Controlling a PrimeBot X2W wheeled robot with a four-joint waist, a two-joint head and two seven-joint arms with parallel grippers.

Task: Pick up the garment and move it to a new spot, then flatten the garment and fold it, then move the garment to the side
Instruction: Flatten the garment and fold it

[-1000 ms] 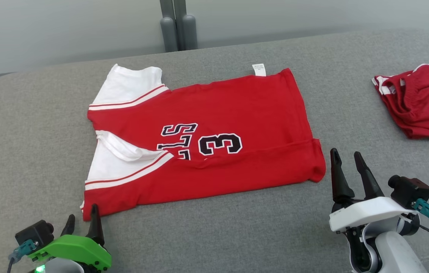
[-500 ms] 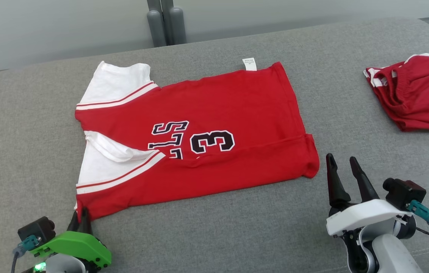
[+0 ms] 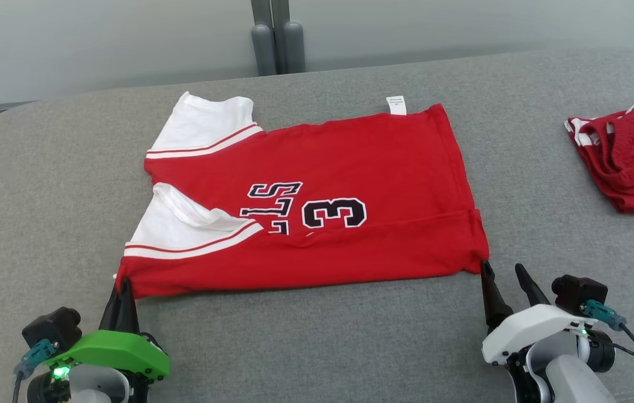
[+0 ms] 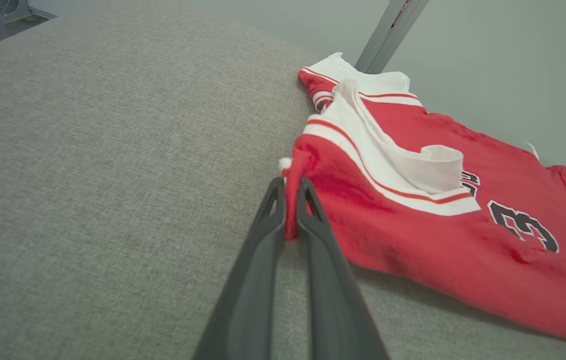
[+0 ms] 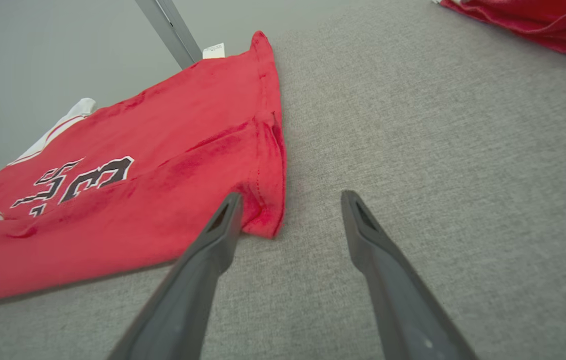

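The red jersey (image 3: 317, 184) lies flat across the middle of the head view on the grey bench (image 3: 350, 347), its white sleeves toward frame left. A second red garment (image 3: 630, 162) is bunched at the right edge. The left wrist view makes plain what the head view barely hints at: the left tool (image 4: 290, 187) is pinched together on the jersey's lower-left corner. The right wrist view shows the right tool (image 5: 290, 196) spread apart, one finger just beside the lower-right hem corner.

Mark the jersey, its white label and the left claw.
jersey (image 3: 362, 162): head view, plain red panel above the number.
white label (image 3: 396, 105): head view, label's middle.
left claw (image 4: 291, 187): left wrist view, midway between fingertips, at the pinched corner.
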